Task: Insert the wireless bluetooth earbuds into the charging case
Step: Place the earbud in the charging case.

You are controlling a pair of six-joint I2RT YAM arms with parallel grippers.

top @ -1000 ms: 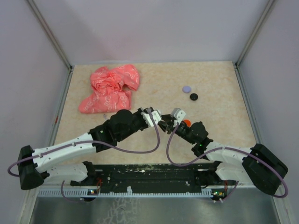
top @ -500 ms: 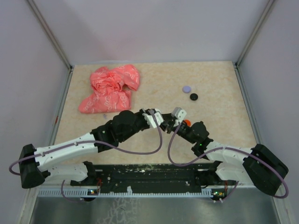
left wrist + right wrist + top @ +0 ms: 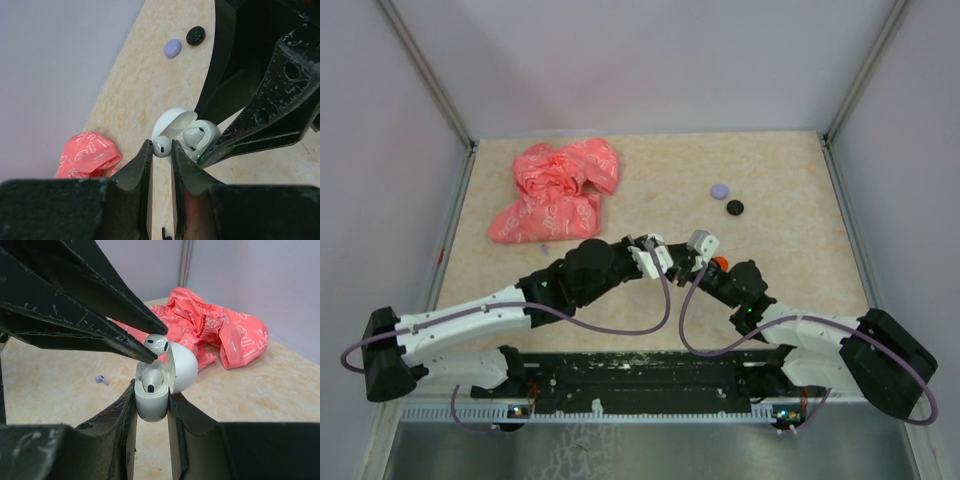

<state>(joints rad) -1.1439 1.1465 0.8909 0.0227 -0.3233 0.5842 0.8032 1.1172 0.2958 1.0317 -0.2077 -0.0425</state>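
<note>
At the bottom centre of the right wrist view, the right end effector [image 3: 151, 399] is clamped narrowly on the glossy white oval charging case [image 3: 150, 410]. The lid is open and one white stemmed earbud [image 3: 150, 384] is already seated. Just above, the left end effector [image 3: 161, 143] has held its place and pinches the second white earbud [image 3: 158, 344] by the lid's edge, so insertion looks imminent. Beyond, toward the upper right, crumpled pink plastic [image 3: 220, 335] lies on the beige counter [image 3: 260, 395].
</note>
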